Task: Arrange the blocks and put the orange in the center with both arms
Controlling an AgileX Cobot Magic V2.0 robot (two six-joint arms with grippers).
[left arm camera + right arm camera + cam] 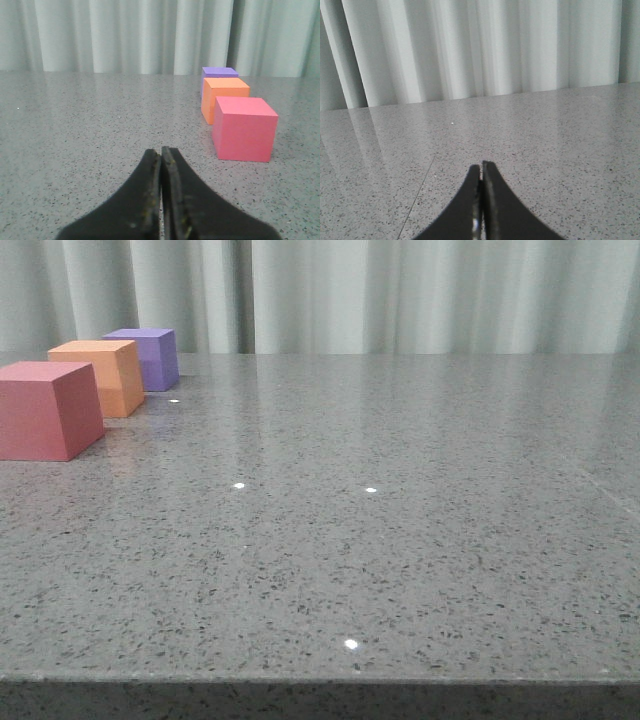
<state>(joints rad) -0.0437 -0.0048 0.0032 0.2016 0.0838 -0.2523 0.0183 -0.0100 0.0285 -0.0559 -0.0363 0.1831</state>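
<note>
Three matte cubes stand in a row on the grey speckled table at the far left of the front view: the pinkish-red cube (45,410) nearest, the orange cube (102,376) in the middle, the purple cube (148,357) farthest. The left wrist view shows the same row: pinkish-red (244,128), orange (223,96), purple (218,73). My left gripper (161,150) is shut and empty, low over the table, short of the pinkish-red cube and to one side of it. My right gripper (481,164) is shut and empty over bare table. Neither gripper shows in the front view.
The table (400,500) runs back to pale pleated curtains (400,290). Its front edge crosses the bottom of the front view. A thin seam line (420,187) runs across the tabletop in the right wrist view.
</note>
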